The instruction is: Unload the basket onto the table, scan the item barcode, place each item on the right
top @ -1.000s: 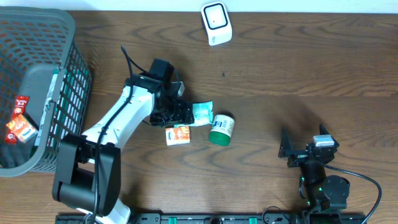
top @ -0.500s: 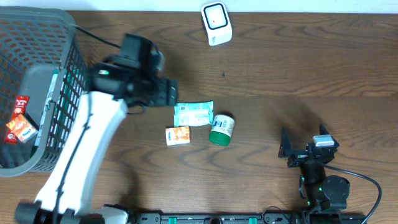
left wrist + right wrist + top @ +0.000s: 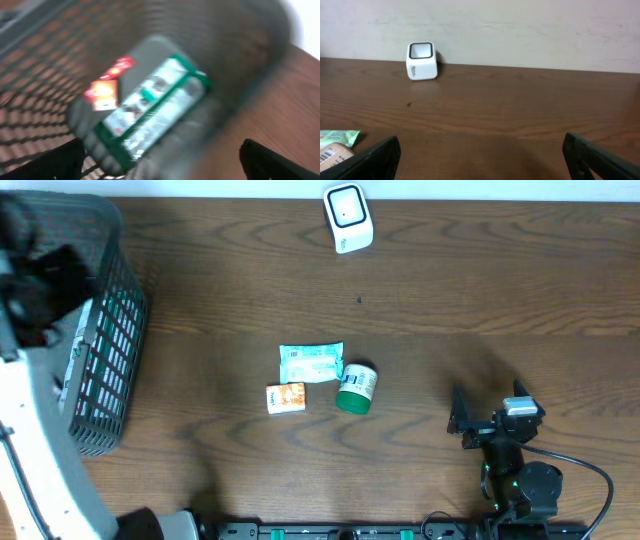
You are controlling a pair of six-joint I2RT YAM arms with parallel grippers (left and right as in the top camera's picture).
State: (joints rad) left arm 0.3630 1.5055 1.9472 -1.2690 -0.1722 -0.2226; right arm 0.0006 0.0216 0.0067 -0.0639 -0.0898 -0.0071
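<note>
Left jaws: wide apart, empty, over basket (image 3: 45, 60) at left of desk (image 3: 480, 290); green-edged pack (image 3: 150, 110), red sachet and orange box below, blurred. Right jaws: wide apart, empty, near right. 3 items mid-desk, well apart from both: packet (image 3: 311, 363), orange box (image 3: 286, 397), jar (image 3: 356, 387). Scanner (image 3: 346, 216) far centre.

Wood-grain table (image 3: 480, 290), smooth plastic scanner (image 3: 347, 217)
</note>
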